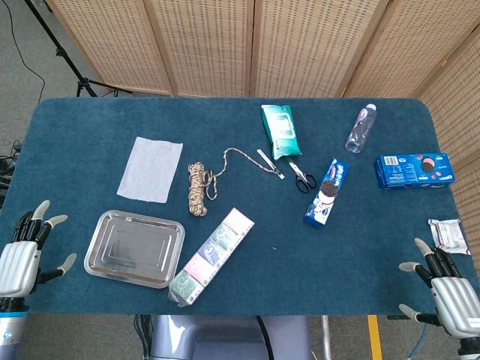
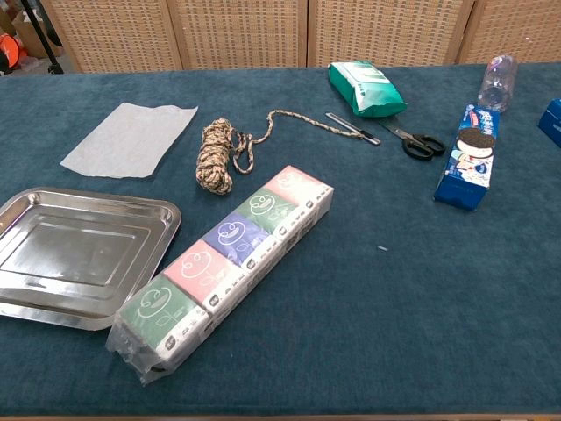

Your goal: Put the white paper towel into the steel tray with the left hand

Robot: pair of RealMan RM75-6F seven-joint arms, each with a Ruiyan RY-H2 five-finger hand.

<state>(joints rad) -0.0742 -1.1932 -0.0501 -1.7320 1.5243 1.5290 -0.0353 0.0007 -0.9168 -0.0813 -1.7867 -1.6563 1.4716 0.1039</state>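
The white paper towel (image 1: 150, 169) (image 2: 131, 139) lies flat on the blue tablecloth, left of centre. Nearer the front edge sits the steel tray (image 1: 103, 234) (image 2: 26, 216), with nothing in it. My left hand (image 1: 21, 256) hovers at the table's front left corner, left of the tray, fingers spread and holding nothing. At the front right corner my right hand (image 1: 447, 290) is open too, fingers apart. Neither hand shows in the chest view.
A coiled rope (image 1: 198, 187), a wrapped row of tissue packs (image 1: 211, 255), a green wipes pack (image 1: 280, 130), scissors (image 1: 301, 178), a cookie sleeve (image 1: 328, 191), a bottle (image 1: 361, 128), a blue cookie box (image 1: 414, 170) and a small packet (image 1: 448, 233) lie on the table.
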